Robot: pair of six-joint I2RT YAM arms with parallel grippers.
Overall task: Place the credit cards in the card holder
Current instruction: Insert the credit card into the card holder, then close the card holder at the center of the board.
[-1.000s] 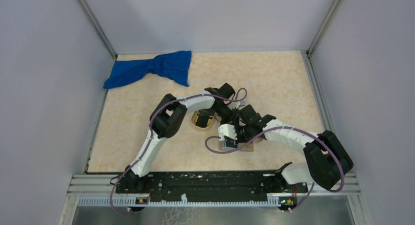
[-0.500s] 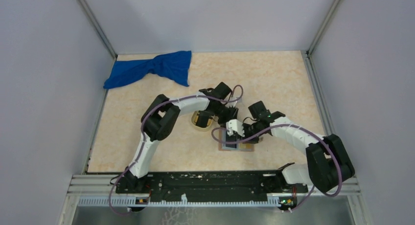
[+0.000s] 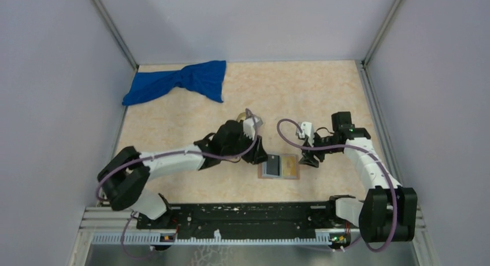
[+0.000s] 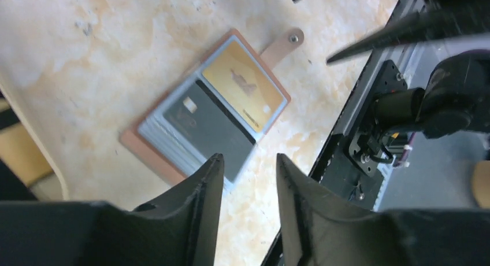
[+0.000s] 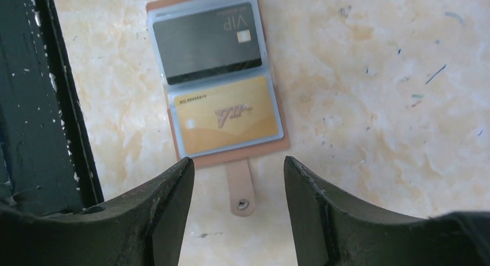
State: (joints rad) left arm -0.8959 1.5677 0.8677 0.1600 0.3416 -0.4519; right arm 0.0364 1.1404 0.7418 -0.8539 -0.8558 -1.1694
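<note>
The card holder lies open near the desk's near edge, with a black card and a gold card sleeved inside. The left tool and right tool gape empty. The holder looks light and floppy with slick sleeves, so pinch a cover edge.

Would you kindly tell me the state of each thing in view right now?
card holder: lying open, strap undone
black card: inside a clear sleeve
gold card: inside the adjoining sleeve
blue cloth: crumpled
left gripper: open, empty
right gripper: open, empty
</note>
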